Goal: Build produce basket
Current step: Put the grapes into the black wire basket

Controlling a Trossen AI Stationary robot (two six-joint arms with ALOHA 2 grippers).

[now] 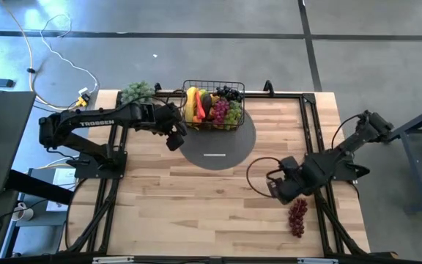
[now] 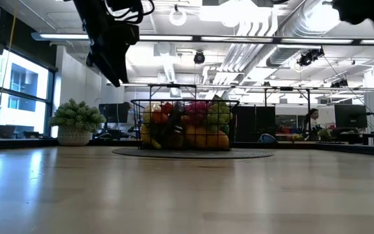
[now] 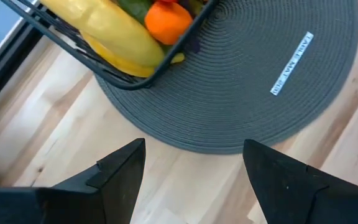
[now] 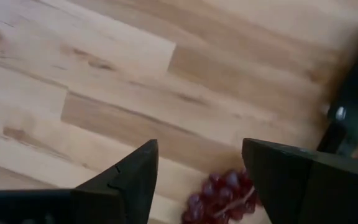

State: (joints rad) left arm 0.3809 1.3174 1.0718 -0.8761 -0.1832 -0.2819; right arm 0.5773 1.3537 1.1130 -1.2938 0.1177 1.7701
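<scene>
The black wire basket (image 1: 213, 88) stands on the far part of a round grey mat (image 1: 218, 147), filled with produce: a yellow banana (image 3: 114, 31), an orange fruit (image 3: 168, 22), and green and purple grapes (image 1: 224, 110). A bunch of red grapes (image 1: 297, 217) lies on the bare wood near the table's right edge. My left gripper (image 3: 194, 146) hangs open above the mat's left rim, just near and left of the basket. My right gripper (image 4: 201, 146) is open and points down, above the table and a little to the far left of the red grapes (image 4: 225, 193).
A grey-green leafy bunch (image 1: 136, 92) sits at the far left corner. A black cable (image 1: 258, 172) loops on the wood beside my right arm. Dark frame rails (image 1: 315, 125) run along the table's edges. Bare wood fills the near half.
</scene>
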